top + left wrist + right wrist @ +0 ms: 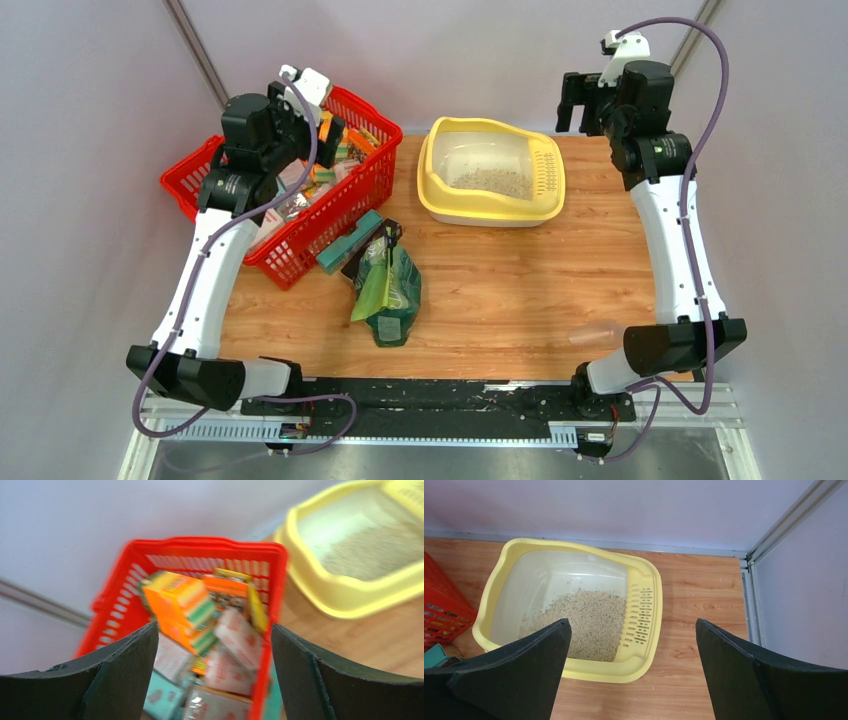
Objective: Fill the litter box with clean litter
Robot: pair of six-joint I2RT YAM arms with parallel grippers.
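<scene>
The pale yellow litter box (445,205) stands at the back middle of the table, with beige-grey litter (495,182) lying in its white basin. The right wrist view shows the box (644,667) and the litter (596,622) heaped against the perforated side. The left wrist view shows the box (345,597) at upper right. My left gripper (325,125) is open and empty, raised over the red basket. My right gripper (575,100) is open and empty, raised beyond the box's right side. A green printed bag (388,285) lies flat on the table in front of the basket.
A red mesh basket (345,215) full of boxed goods stands at the back left, also seen in the left wrist view (270,560). A teal box (350,240) leans against its front. Walls close in behind and on both sides.
</scene>
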